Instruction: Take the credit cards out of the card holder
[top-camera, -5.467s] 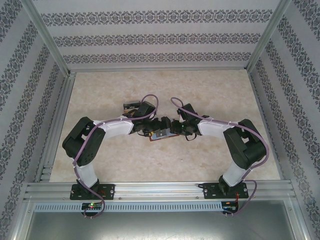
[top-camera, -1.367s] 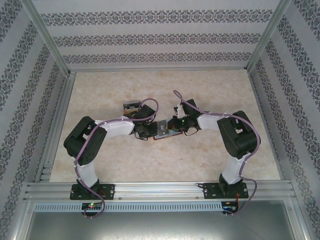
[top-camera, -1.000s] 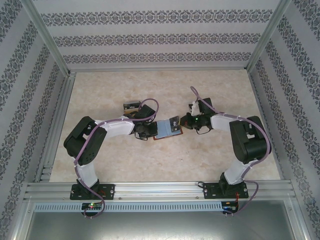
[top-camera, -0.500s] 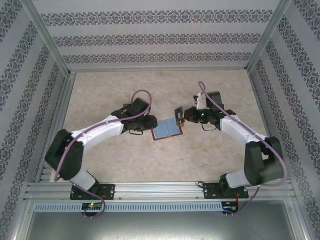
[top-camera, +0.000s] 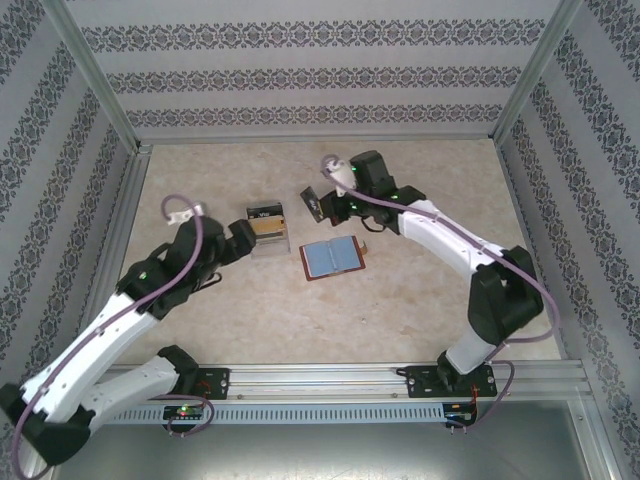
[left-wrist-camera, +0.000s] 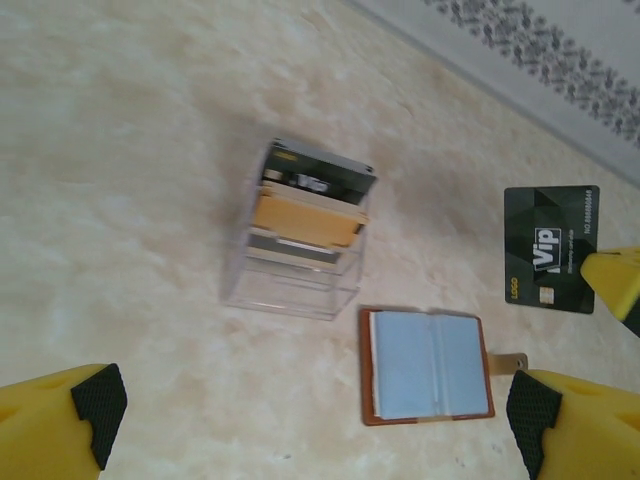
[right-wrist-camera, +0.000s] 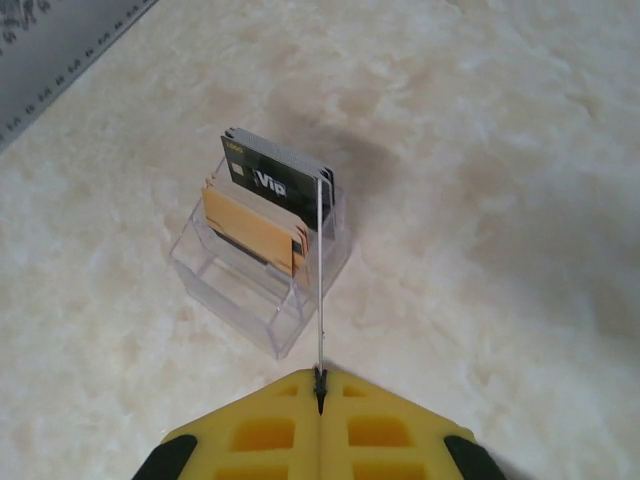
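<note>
Nearest the arm bases, the left tool (left-wrist-camera: 312, 405) hangs over the desk (top-camera: 420, 320) with its yellow fingers spread wide and nothing between them. Ahead of it and below, closer to the finger at the right of its wrist view, the card holder (left-wrist-camera: 428, 365) lies flat and spread open, a brown rim around a pale blue inside. Its long axis runs across from finger to finger, and its small tab (left-wrist-camera: 510, 360) points off to that same right side. Whether the blue panels are lining or more cards I cannot tell. Farther ahead of the left tool, a little toward its other finger, stands the clear box (left-wrist-camera: 290, 290) with orange and black cards upright in it, apart from the holder. Farthest out, the right tool (right-wrist-camera: 320, 385) is pinched tight on one dark credit card (left-wrist-camera: 550, 250) marked "Vip", held off the desk — well clear of the holder. From that tool the box lies ahead and below, slightly to the left. The card runs straight out from the fingertips, edge-on to its own camera, while the cards in the box show their faces — so it likely needs a turn before it would slide in beside them. For the holder, the left tool is the free one; the right looks nearer from above but is occupied.
</note>
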